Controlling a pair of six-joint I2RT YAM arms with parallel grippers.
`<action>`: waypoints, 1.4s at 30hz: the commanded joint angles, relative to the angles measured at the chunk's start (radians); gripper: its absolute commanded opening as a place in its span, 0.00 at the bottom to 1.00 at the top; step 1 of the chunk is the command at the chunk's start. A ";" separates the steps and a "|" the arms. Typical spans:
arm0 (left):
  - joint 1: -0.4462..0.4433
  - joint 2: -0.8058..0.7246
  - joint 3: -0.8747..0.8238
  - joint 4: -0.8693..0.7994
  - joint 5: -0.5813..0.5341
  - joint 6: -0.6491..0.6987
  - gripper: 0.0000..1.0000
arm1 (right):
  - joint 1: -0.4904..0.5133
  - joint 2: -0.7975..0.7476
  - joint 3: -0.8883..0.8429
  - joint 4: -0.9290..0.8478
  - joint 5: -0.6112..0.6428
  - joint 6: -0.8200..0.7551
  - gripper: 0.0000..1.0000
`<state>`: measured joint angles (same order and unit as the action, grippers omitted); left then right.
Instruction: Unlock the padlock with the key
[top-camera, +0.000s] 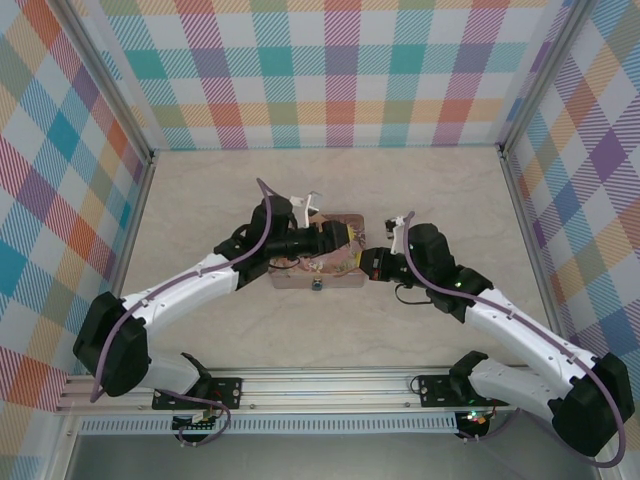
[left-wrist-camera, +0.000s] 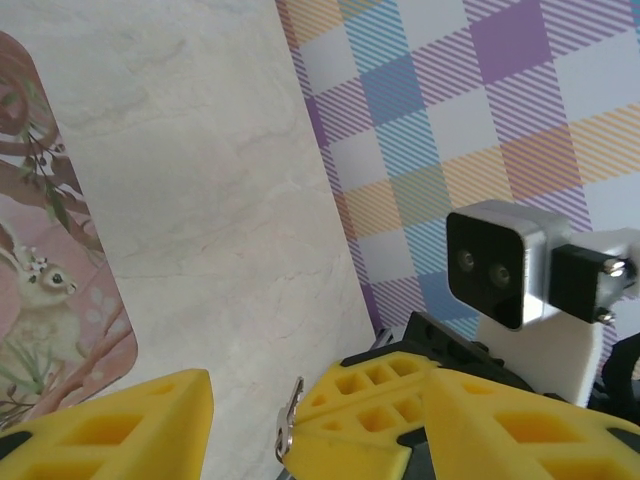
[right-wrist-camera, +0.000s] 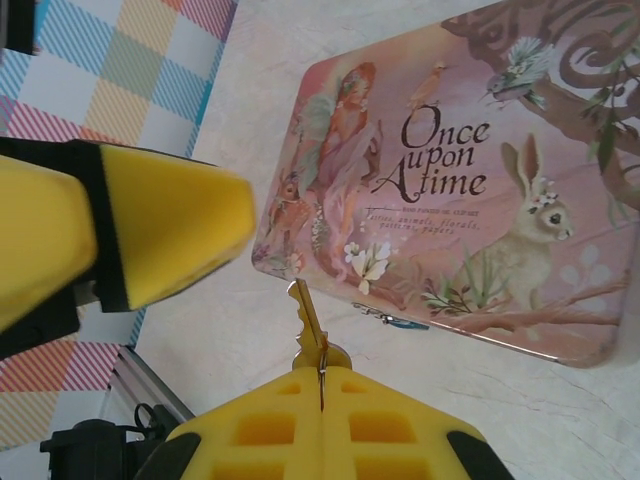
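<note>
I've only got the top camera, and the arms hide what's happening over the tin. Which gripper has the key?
Observer: The right gripper. Its fingers are shut on the key, with the blade sticking out past the fingertips.
Operator: Is the left gripper on it too?
Observer: No. The left gripper stands open astride the right one's fingertips, and the left wrist view shows a gap between its finger and the key.

Bare table (top-camera: 220, 190) all round the pink tin (top-camera: 345, 272); plaid walls (top-camera: 330, 70) beyond.
</note>
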<state>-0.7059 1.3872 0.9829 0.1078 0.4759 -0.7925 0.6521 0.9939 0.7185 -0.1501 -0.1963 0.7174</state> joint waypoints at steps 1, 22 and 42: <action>-0.017 0.016 0.031 0.023 0.023 0.023 0.56 | 0.012 0.002 0.038 0.049 -0.020 -0.030 0.00; -0.042 0.072 0.068 -0.004 0.009 0.041 0.09 | 0.027 0.014 0.045 0.069 -0.030 -0.026 0.00; -0.043 -0.036 0.326 -0.035 -0.008 0.403 0.00 | -0.178 -0.171 -0.072 0.600 -0.407 0.017 0.73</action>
<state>-0.7357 1.3678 1.2407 0.0788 0.4309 -0.4793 0.4957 0.8135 0.6170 0.2195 -0.4595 0.7406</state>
